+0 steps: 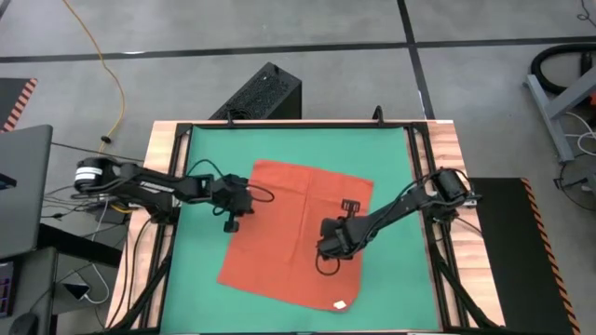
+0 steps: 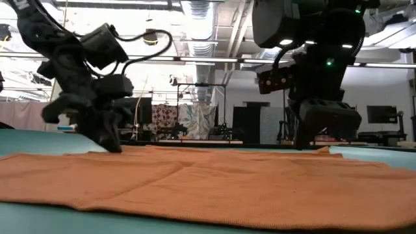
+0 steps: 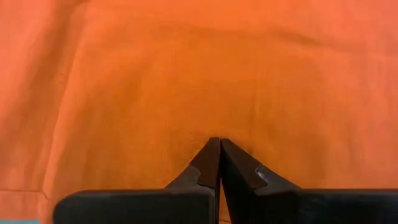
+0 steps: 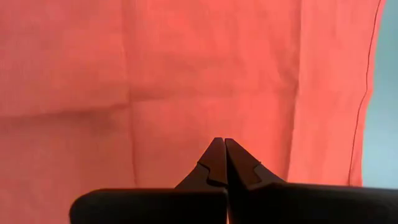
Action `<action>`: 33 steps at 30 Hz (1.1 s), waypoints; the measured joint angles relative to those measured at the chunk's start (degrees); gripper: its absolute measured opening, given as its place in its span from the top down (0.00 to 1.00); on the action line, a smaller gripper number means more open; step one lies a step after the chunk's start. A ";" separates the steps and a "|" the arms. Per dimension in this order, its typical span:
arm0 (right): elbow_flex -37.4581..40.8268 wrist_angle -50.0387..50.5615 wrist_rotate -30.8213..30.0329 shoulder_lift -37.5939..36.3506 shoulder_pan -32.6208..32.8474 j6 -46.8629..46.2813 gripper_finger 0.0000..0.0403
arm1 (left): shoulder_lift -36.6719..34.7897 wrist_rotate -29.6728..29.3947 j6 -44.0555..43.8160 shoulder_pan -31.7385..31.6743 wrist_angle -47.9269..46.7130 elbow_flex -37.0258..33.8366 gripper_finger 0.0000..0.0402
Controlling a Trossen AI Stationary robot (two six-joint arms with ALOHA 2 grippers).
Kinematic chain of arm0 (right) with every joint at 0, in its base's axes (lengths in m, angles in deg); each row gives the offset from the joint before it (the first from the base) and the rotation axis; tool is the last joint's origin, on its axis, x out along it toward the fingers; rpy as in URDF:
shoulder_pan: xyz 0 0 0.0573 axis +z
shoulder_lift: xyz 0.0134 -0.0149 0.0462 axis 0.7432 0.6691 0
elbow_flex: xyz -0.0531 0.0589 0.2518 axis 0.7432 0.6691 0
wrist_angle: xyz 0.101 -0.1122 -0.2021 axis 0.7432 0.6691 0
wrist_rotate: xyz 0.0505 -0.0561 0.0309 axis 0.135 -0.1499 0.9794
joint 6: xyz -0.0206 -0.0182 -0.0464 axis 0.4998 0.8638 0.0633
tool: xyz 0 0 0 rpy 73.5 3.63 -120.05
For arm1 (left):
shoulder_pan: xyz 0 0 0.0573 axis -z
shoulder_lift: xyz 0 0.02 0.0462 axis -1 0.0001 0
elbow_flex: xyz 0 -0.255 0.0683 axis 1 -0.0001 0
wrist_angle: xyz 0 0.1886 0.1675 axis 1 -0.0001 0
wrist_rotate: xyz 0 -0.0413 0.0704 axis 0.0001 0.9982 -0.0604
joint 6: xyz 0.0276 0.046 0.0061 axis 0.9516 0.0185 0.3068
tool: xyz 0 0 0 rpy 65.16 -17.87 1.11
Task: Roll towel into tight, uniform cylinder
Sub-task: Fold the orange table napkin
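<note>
The orange-red towel (image 1: pixel 291 219) lies spread flat, one layer, on the green mat (image 1: pixel 209 154), turned a little askew. Its white tag (image 1: pixel 341 303) is at the near corner. My left gripper (image 1: pixel 233 221) is shut and points down over the towel's left edge; its closed tips show over cloth in the left wrist view (image 3: pixel 219 143). My right gripper (image 1: pixel 324 253) is shut and points down over the towel's right half, near its right edge (image 4: pixel 367 93). In the low view both reach down to the towel's surface (image 2: pixel 195 175). My left gripper comes from above with shut fingertips (image 2: pixel 114 147) at the towel's surface near its left edge (image 3: pixel 211 127); no cloth shows between the fingers, and I cannot tell whether they touch. My right gripper's shut fingertips (image 4: pixel 214 152) point down at the towel a little in from its right edge (image 4: pixel 217 124); I cannot tell whether they touch.
The mat has bare green room on the far side and on both sides of the towel. Wooden table borders (image 1: pixel 168 140) frame it. A black box (image 1: pixel 265 93) stands beyond the far edge, and a laptop (image 1: pixel 19 186) to the left.
</note>
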 joint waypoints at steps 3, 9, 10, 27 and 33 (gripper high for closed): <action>0.34 1.55 1.51 0.00 1.39 -2.82 0.99 | 2.39 -0.56 -2.42 -0.18 -2.20 0.17 1.00; 3.46 1.00 4.35 -0.02 4.50 -10.47 0.99 | 3.04 -0.24 -8.88 0.25 -6.45 0.46 1.00; 4.20 0.24 4.26 -0.02 4.90 -11.69 0.99 | 2.62 -0.37 -10.27 0.50 -7.45 0.46 1.00; 6.37 -0.66 1.49 -0.73 8.72 -20.65 0.98 | -7.25 -0.91 -23.67 6.59 -17.53 -0.15 1.00; 5.06 -1.09 -8.53 -7.73 8.76 -17.93 0.93 | -13.67 -5.77 -23.15 7.95 -21.89 3.35 1.00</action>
